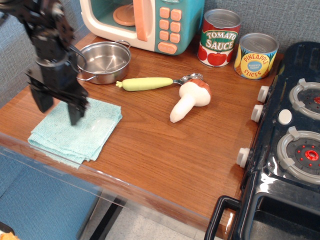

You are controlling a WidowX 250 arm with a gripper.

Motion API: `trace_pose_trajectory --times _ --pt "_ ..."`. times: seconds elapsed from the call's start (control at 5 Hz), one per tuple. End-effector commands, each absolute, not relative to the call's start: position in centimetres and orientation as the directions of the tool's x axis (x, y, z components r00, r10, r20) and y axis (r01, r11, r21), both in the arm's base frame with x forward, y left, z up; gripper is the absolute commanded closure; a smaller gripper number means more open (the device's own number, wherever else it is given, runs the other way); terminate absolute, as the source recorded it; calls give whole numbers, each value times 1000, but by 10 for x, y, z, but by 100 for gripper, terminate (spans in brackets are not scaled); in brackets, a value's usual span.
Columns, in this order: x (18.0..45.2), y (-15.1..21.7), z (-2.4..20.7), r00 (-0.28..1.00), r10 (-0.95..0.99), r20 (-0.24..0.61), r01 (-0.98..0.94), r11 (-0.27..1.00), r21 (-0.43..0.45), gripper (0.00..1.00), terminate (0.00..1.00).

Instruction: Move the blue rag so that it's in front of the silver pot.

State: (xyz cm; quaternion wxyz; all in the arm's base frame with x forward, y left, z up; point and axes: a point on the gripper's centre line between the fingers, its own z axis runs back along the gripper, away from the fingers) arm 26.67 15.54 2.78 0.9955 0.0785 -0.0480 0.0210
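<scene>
The blue rag lies flat on the wooden counter near its front left edge. The silver pot stands just behind it, by the toy microwave. My gripper is black, points down and is open. It hovers over the rag's back left part, its fingers apart, with nothing held between them. I cannot tell whether the fingertips touch the cloth.
A yellow-handled spoon and a toy mushroom lie mid-counter. A tomato sauce can and a pineapple can stand at the back. A toy microwave is at back left, a black toy stove at right.
</scene>
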Motion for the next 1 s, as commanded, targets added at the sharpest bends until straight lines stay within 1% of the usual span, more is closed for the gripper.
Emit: trace_pose_trajectory --times 0.0,0.2,0.4,0.6,0.8 --pt "280 187 38 986 -49 157 21 985 174 0 0" --pt "274 182 66 970 -55 237 27 992 122 0 0" --pt "267 183 94 958 -57 283 28 994 105 0 0" --pt "256 173 85 908 121 401 -211 960 187 0 0" --pt "256 173 85 908 121 401 -211 960 187 0 100"
